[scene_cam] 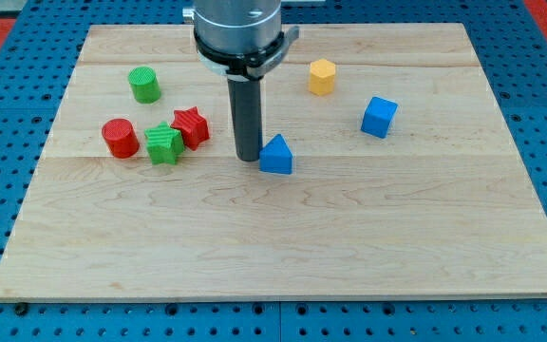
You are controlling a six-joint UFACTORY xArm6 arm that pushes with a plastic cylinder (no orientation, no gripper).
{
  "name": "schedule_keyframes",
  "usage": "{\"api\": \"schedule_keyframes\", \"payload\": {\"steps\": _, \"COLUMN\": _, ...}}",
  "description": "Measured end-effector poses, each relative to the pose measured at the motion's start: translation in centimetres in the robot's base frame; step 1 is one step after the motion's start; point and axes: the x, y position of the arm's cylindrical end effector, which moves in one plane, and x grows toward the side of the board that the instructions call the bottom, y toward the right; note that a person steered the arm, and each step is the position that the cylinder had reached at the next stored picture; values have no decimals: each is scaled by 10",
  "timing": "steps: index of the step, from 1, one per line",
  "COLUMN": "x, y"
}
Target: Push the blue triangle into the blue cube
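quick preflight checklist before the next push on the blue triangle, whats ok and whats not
1. My tip sits on the view's left of the blue triangle: ok.
2. Tip touching the triangle: cannot tell, very close.
3. Triangle against the blue cube: not ok, clearly apart.
4. Board between triangle and cube clear: ok.
5. Yellow block off that line, toward the view's top: ok.
6. Push line aims at the cube: not ok, cube lies up and right.

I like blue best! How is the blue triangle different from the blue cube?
The blue triangle comes to a point on top; the blue cube is boxy and flat-topped. The triangle sits right beside my tip, on its right in the view; the cube stands alone, farther to the view's right. Both are blue and rest on the wooden board.
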Motion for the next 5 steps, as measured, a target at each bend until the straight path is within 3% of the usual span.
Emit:
{"api": "schedule_keyframes", "payload": {"steps": 1, "x": 0, "y": 63}}
{"api": "schedule_keyframes", "payload": {"steps": 3, "x": 46, "y": 77}}
{"api": "schedule_keyframes", "payload": {"steps": 5, "x": -30, "y": 153}}
